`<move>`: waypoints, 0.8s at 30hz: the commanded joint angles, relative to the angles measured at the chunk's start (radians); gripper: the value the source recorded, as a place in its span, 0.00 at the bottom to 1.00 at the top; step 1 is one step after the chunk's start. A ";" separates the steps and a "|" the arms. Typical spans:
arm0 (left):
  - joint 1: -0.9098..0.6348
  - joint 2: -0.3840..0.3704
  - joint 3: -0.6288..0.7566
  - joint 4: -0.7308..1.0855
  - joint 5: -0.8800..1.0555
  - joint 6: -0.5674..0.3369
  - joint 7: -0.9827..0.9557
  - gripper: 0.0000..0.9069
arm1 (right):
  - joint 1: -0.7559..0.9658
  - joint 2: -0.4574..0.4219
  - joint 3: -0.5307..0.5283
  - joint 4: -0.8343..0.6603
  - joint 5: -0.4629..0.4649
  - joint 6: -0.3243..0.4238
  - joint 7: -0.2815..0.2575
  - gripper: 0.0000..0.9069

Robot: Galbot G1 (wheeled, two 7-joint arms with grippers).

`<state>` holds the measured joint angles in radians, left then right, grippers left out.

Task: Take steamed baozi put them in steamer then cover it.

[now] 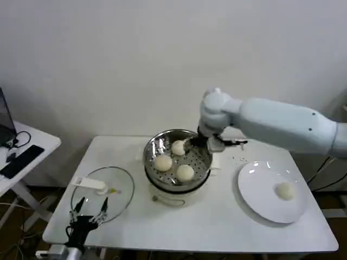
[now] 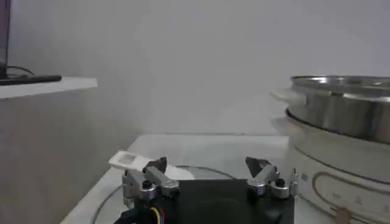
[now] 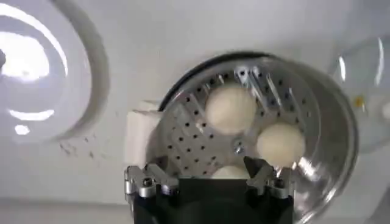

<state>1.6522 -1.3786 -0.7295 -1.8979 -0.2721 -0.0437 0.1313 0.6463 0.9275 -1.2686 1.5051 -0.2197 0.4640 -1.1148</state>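
Presently, items as seen:

- Steamer (image 1: 150, 157): round, shiny perforated steel basket on a white pot base, centre of the head view on a white table (image 1: 217, 222). From the left wrist view its steel wall (image 2: 341, 109) and white base stand at the right edge, cut off by the frame.
- Steamed baozi: three smooth, off-white round buns in the basket (image 1: 164, 162), (image 1: 185, 172), (image 1: 178, 147). The right wrist view shows two whole (image 3: 230, 108), (image 3: 280, 144) and a third (image 3: 230, 172) partly hidden behind the gripper. A fourth bun (image 1: 285, 190) lies on a flat white plate (image 1: 255, 187), right of centre.
- Cover (image 1: 122, 187): clear glass lid, metal rim, white knob, flat on the table at lower left.
- Right gripper (image 1: 199, 142): over the basket's far rim; fingers (image 3: 149, 182) spread wide, holding nothing.
- Left gripper (image 1: 89, 208): low at lower left, near the cover's near edge; fingers (image 2: 149, 179) parted, empty.
- Side table (image 1: 38, 142): upper left, dark items on it hard to make out.
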 commanded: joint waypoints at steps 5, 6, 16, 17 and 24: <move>-0.043 0.018 0.005 -0.013 -0.016 0.016 0.004 1.00 | 0.085 -0.364 -0.119 -0.161 0.681 -0.669 0.020 1.00; -0.046 0.019 0.006 -0.013 -0.015 0.016 0.004 1.00 | 0.065 -0.391 -0.109 -0.172 0.680 -0.675 0.020 1.00; -0.047 0.025 0.011 -0.015 -0.013 0.014 0.006 1.00 | -0.448 -0.555 0.278 -0.284 0.373 -0.489 0.008 1.00; -0.047 0.025 0.011 -0.015 -0.014 0.014 0.006 1.00 | -0.497 -0.558 0.308 -0.289 0.369 -0.492 0.015 1.00; -0.042 0.019 0.014 -0.017 -0.010 0.016 0.005 1.00 | -0.762 -0.530 0.570 -0.385 0.173 -0.390 0.009 1.00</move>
<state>1.6127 -1.3560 -0.7155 -1.9131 -0.2834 -0.0299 0.1366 0.2821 0.4744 -1.0366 1.2418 0.1241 -0.0003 -1.1070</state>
